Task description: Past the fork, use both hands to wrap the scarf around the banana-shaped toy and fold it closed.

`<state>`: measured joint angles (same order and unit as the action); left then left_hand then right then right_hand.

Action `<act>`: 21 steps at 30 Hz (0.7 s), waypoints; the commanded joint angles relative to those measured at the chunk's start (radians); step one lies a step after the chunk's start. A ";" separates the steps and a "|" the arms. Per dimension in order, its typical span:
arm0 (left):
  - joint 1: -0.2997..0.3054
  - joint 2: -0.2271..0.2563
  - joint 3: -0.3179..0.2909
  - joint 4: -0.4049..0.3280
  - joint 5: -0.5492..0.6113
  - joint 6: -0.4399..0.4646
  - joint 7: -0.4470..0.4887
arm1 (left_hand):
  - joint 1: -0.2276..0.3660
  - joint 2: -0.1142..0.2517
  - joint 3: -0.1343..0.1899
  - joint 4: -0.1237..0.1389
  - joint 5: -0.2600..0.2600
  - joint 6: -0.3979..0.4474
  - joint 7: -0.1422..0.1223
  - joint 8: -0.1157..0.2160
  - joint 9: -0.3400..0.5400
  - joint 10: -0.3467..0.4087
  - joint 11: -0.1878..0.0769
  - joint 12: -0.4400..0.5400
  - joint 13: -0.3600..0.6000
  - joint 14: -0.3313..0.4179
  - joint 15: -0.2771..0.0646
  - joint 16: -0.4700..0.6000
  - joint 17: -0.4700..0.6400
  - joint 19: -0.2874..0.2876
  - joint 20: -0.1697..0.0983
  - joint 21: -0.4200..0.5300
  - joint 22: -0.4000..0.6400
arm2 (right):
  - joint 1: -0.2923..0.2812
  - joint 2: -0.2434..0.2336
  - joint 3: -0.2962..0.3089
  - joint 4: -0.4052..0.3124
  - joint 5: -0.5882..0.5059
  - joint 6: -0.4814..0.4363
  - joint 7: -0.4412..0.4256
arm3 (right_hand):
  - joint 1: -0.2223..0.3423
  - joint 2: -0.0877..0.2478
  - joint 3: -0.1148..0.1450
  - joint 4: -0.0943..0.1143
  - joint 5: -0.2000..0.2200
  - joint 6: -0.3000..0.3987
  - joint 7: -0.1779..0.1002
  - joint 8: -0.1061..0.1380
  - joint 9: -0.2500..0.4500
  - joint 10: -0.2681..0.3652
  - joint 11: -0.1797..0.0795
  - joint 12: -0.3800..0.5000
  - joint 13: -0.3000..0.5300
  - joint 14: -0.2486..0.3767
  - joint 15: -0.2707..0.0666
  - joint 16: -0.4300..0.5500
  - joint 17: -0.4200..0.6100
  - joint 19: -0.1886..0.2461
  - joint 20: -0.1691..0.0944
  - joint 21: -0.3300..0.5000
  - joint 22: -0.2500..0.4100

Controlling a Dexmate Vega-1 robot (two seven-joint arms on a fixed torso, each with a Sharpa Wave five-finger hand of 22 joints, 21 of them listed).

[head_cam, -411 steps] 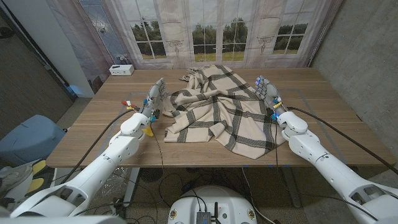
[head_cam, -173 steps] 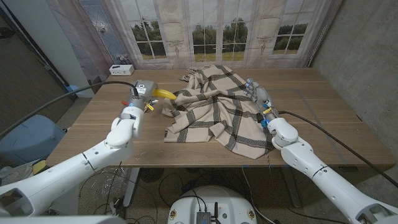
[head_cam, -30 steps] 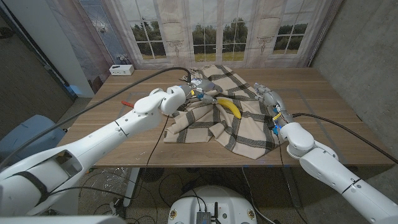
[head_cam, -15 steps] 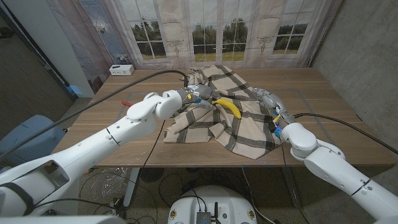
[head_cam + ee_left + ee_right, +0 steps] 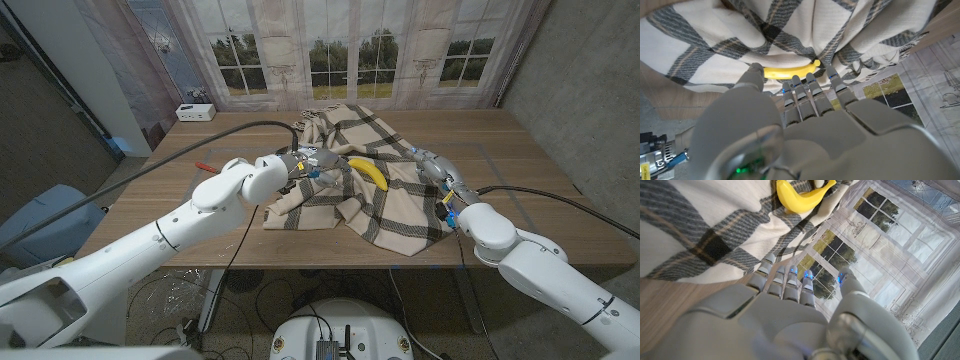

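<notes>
The yellow banana-shaped toy lies free on top of the cream plaid scarf, which is spread in rumpled folds over the table's middle. My left hand hovers over the scarf's left part, just left of the toy, fingers apart and holding nothing. In the left wrist view its fingers point toward the toy, which lies among folds of the scarf. My right hand stands at the scarf's right edge, open. The right wrist view shows that hand above the scarf, the toy beyond it.
A small white box sits at the table's far left corner. A small red-tipped item lies on the wooden table left of my left arm. Curtains and windows stand behind the table's far edge.
My left hand has moved to the right, to just left of the toy, which now lies on the scarf. The right hand has shifted slightly along the scarf's right edge.
</notes>
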<state>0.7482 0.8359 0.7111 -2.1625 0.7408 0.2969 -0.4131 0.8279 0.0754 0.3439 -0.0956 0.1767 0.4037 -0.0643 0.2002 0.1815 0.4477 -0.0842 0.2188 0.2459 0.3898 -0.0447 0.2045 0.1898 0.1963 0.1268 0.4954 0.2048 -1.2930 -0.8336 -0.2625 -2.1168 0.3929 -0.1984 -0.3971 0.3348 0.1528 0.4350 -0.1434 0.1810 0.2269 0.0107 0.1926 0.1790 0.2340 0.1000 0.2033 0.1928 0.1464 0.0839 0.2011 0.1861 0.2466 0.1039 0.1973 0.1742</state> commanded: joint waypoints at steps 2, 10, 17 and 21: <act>0.087 0.037 -0.020 -0.116 0.055 0.074 -0.050 | -0.009 -0.009 -0.002 -0.008 -0.002 0.018 -0.006 0.007 0.002 0.014 0.002 0.011 -0.002 0.012 -0.036 0.001 -0.002 0.010 0.001 0.002 -0.001 | -0.044 -0.038 0.008 -0.056 -0.028 -0.065 -0.024 | 0.015 0.001 0.004 -0.004 -0.002 0.008 0.002 0.003 0.005 0.004 -0.006 0.000 0.006 0.010 -0.003 0.007 0.003 0.002 0.001 0.004 0.002; 0.114 0.046 -0.026 -0.157 0.088 0.091 -0.087 | -0.008 -0.013 -0.002 -0.013 -0.001 0.028 -0.005 0.007 0.002 0.019 -0.005 0.012 -0.004 0.014 -0.037 0.000 -0.003 0.010 0.001 0.002 -0.002 | -0.060 -0.058 0.002 -0.094 -0.046 -0.127 -0.038 | 0.019 0.002 0.006 -0.005 -0.002 0.009 0.000 0.003 0.005 0.004 -0.006 0.000 0.006 0.009 -0.007 0.006 0.004 0.002 0.000 0.004 0.002; 0.135 0.054 -0.029 -0.178 0.125 0.098 -0.116 | -0.001 -0.027 -0.006 -0.026 0.000 0.035 -0.008 0.006 0.002 0.023 -0.008 0.012 -0.007 0.012 -0.040 -0.003 -0.005 0.011 0.001 0.002 -0.002 | -0.091 -0.063 0.012 -0.117 -0.055 -0.138 -0.056 | 0.024 0.004 0.008 -0.006 -0.002 0.011 0.000 0.003 0.005 0.007 -0.008 0.001 0.006 0.009 -0.007 0.006 0.004 0.003 -0.002 0.004 0.002; 0.150 0.058 -0.032 -0.188 0.153 0.105 -0.131 | 0.012 -0.031 -0.005 -0.038 0.003 0.040 -0.010 0.006 0.002 0.025 -0.009 0.011 -0.009 0.010 -0.041 -0.004 -0.006 0.011 0.001 0.001 -0.002 | -0.099 -0.060 0.010 -0.121 -0.060 -0.137 -0.060 | 0.026 0.004 0.009 -0.006 -0.002 0.012 -0.001 0.003 0.005 0.008 -0.007 0.001 0.006 0.010 -0.008 0.006 0.004 0.004 -0.002 0.005 0.002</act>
<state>0.8601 0.8811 0.6867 -2.3113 0.8347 0.3799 -0.5011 0.8319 0.0529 0.3360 -0.1229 0.1767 0.4363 -0.0749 0.2041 0.1817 0.4673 -0.0928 0.2268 0.2367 0.3970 -0.0446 0.2045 0.1813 0.1963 0.1267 0.4954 0.1997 -1.3613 -0.8869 -0.2566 -2.2099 0.3491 -0.3138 -0.4391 0.3496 0.1598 0.4378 -0.1462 0.1810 0.2268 0.0106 0.1926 0.1790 0.2395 0.0945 0.2034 0.1928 0.1518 0.0784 0.2011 0.1887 0.2465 0.1038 0.1973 0.1742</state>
